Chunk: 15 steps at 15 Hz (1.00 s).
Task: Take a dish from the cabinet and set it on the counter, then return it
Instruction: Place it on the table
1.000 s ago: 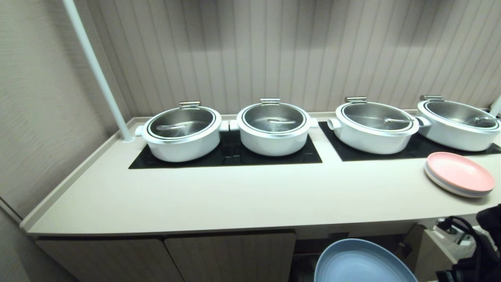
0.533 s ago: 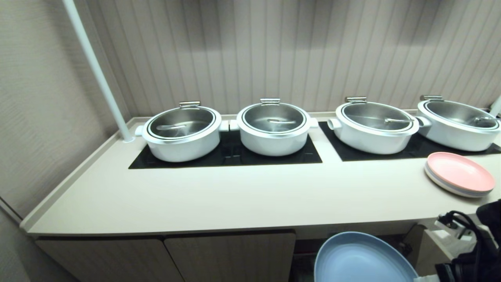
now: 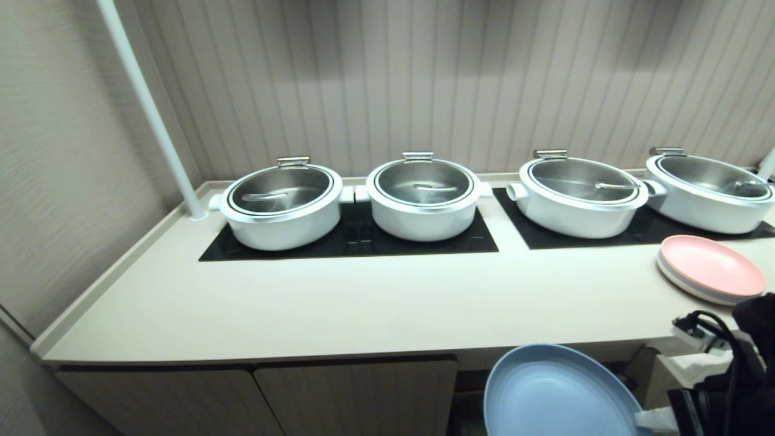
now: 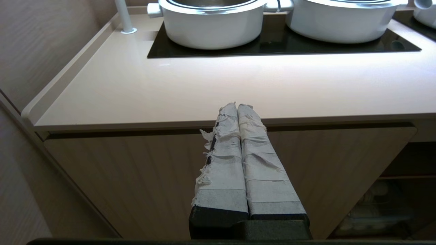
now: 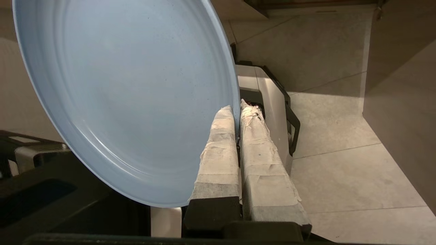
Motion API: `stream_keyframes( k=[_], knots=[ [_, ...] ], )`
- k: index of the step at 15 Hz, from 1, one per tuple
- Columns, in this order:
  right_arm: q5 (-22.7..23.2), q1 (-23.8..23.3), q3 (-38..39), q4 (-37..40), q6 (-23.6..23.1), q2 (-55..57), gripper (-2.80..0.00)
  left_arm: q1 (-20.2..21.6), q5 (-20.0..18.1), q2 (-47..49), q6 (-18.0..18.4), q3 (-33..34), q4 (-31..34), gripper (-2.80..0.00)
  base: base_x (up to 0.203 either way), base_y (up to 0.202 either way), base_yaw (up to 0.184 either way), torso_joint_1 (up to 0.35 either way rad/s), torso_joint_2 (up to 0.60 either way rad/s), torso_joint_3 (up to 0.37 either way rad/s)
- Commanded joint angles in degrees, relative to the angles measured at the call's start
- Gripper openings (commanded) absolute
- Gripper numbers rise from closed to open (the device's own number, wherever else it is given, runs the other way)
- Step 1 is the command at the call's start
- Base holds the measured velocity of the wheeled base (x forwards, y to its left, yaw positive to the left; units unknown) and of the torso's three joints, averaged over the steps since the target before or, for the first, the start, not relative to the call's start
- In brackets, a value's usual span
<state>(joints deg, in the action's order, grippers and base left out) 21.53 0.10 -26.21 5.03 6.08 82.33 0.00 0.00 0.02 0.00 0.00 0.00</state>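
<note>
The dish [image 3: 557,393], a round light-blue plate, hangs in front of the cabinet [image 3: 357,393], just below the front edge of the counter [image 3: 363,303]. My right gripper [image 5: 237,105] is shut on the rim of the dish [image 5: 129,95], one taped finger on each face. In the head view its taped fingertips [image 3: 657,419] show at the dish's right edge. My left gripper [image 4: 237,105] is shut and holds nothing. It hovers before a closed cabinet door [image 4: 136,170], level with the counter's edge [image 4: 136,124].
Several white pots [image 3: 281,206] stand on black cooktop panels [image 3: 357,242] along the back of the counter. A stack of plates with a pink one uppermost [image 3: 711,269] lies at the counter's right. A white pole [image 3: 151,115] rises at the back left corner.
My right arm has lifted the dish: it stands higher in the head view, closer to the counter's front edge. The left gripper and everything on the counter have stayed still.
</note>
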Motion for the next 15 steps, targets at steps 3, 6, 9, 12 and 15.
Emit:
stream_keyframes(
  k=[3,6,9,12,15],
  knots=[
    [0.02,-0.01,-2.58,0.0,1.99,2.52,-2.8,0.0,0.0,-0.02,0.0,0.0,0.0,-2.8,0.0,0.0,0.0,0.0,0.0,0.0],
    [-0.82,-0.02,-4.38,-0.02,2.1,4.6,-2.8,0.0,0.08,-0.02,0.0,0.0,0.0,-2.8,0.0,0.0,0.0,0.0,0.0,0.0],
    [-1.07,-0.09,-7.63,-0.02,3.43,7.62,-2.8,0.0,0.0,-0.02,0.0,0.0,0.0,-2.8,0.0,0.0,0.0,0.0,0.0,0.0],
    [-2.19,-0.41,-11.94,-0.02,4.3,11.64,-2.8,0.0,0.0,-0.02,0.0,0.0,0.0,-2.8,0.0,0.0,0.0,0.0,0.0,0.0],
    [-2.45,-1.03,-15.97,-0.02,4.46,15.5,-2.8,0.0,0.05,-0.02,0.0,0.0,0.0,-2.8,0.0,0.0,0.0,0.0,0.0,0.0]
  ],
)
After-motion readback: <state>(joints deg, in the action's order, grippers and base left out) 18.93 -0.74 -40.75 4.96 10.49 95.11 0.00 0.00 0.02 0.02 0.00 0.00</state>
